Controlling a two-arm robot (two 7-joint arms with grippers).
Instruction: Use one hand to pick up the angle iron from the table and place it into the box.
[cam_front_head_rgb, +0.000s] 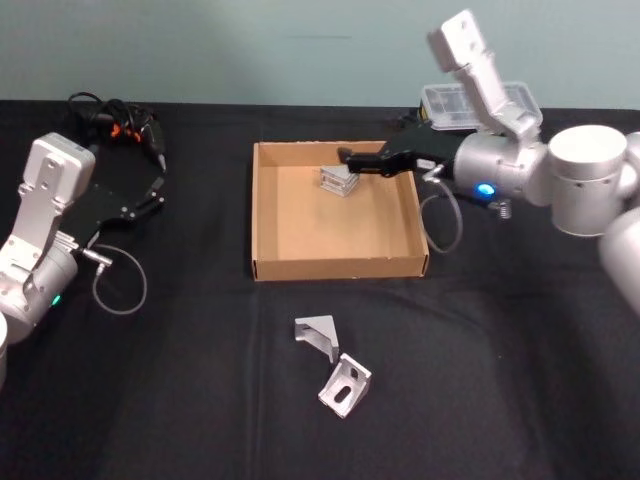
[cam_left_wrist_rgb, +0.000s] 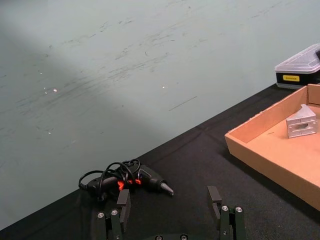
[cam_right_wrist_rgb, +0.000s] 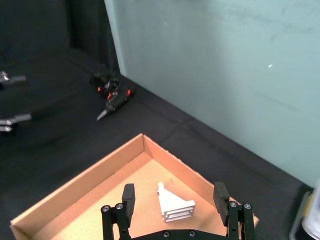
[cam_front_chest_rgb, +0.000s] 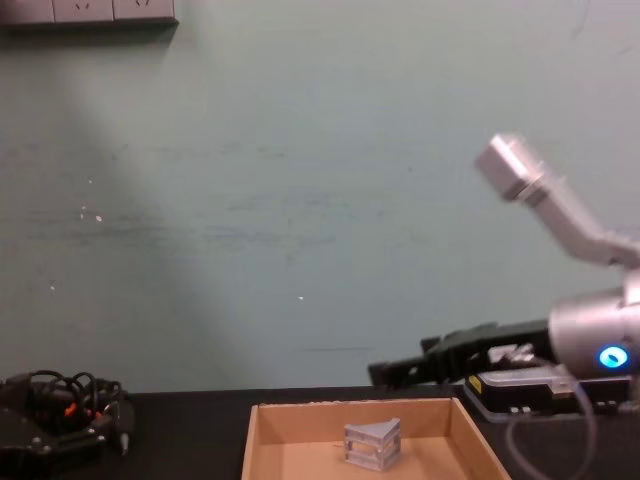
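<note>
With fingers spread, the right gripper (cam_front_head_rgb: 348, 158) hovered over the cardboard box (cam_front_head_rgb: 268, 215), where one angle iron (cam_front_head_rgb: 338, 180) lay loose, seemingly delivered; two more angle irons (cam_front_head_rgb: 316, 336) (cam_front_head_rgb: 346, 385) waited on the table (cam_front_head_rgb: 200, 390), and the left gripper (cam_front_head_rgb: 155, 193) was parked aside, likewise spread.

Black table (cam_front_head_rgb: 150, 420) with box (cam_front_head_rgb: 340, 268), two angle irons (cam_front_head_rgb: 346, 385), hot glue gun, case (cam_front_head_rgb: 450, 104).

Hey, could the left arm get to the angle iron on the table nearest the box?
Probably yes: the left gripper is open, and no object stands on the table between it and that angle iron.
</note>
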